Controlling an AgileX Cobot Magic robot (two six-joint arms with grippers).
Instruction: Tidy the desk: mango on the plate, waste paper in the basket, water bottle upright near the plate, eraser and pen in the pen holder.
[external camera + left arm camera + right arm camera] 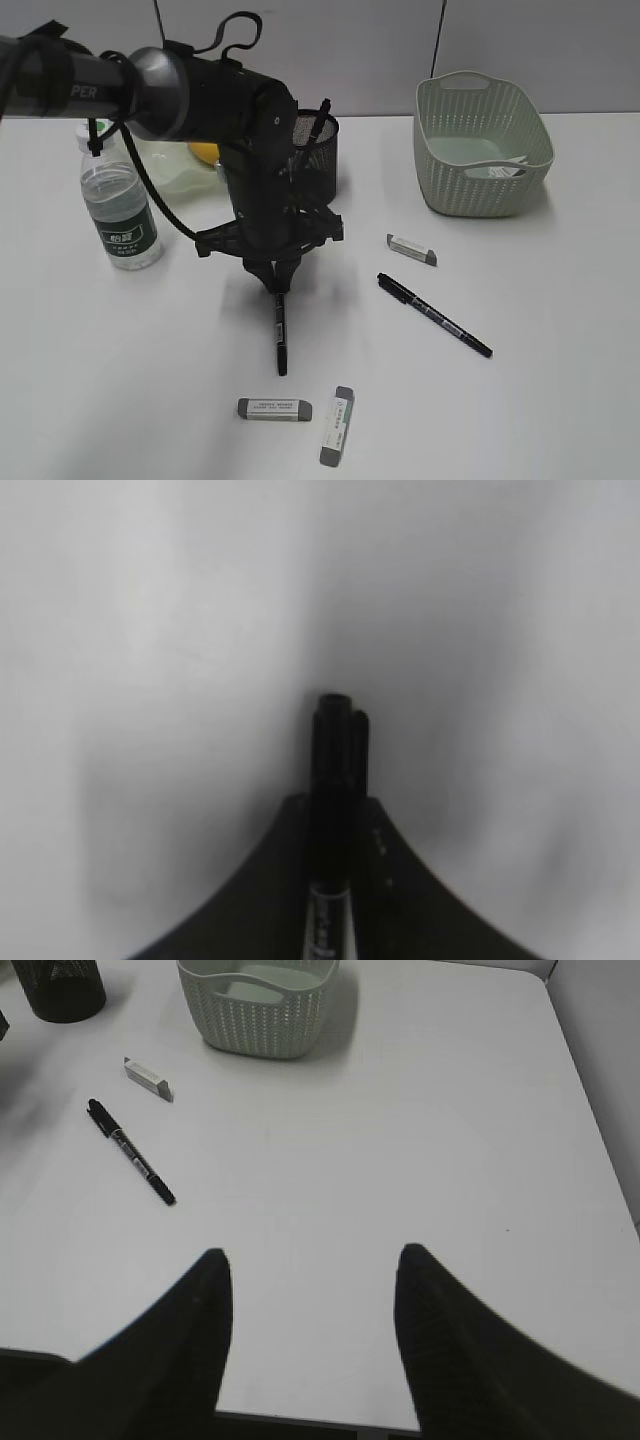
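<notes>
Two black pens lie on the matte white desk. One pen points away from the left gripper, its upper end between the fingertips, which are pressed in on the slim barrel. The left wrist view confirms this pinch: the capped tip juts forward from between the dark, curved fingers over blurred white tabletop, and little else shows there. The second pen rests diagonally to the right, well apart from the first, with a white printed band along its barrel.

Three small erasers, grey-ended rectangular blocks in white sleeves, sit flat — one eraser just above the second pen, a pair and near the front edge.

Behind the left arm stands the pen holder, a black wire-mesh cylinder with something thin and dark sticking up from it. Left of it, the ruffled translucent green plate carries the smooth yellow mango, mostly hidden by the arm. The water bottle stands upright beside the plate, clear ribbed plastic with a dark green label. The basket, pale green with woven-pattern sides and handle cut-outs, holds the waste paper.

Only the right wrist view shows the right gripper, its two broad dark fingers spread wide over bare desk, holding nothing, with basket, eraser and second pen beyond it.
</notes>
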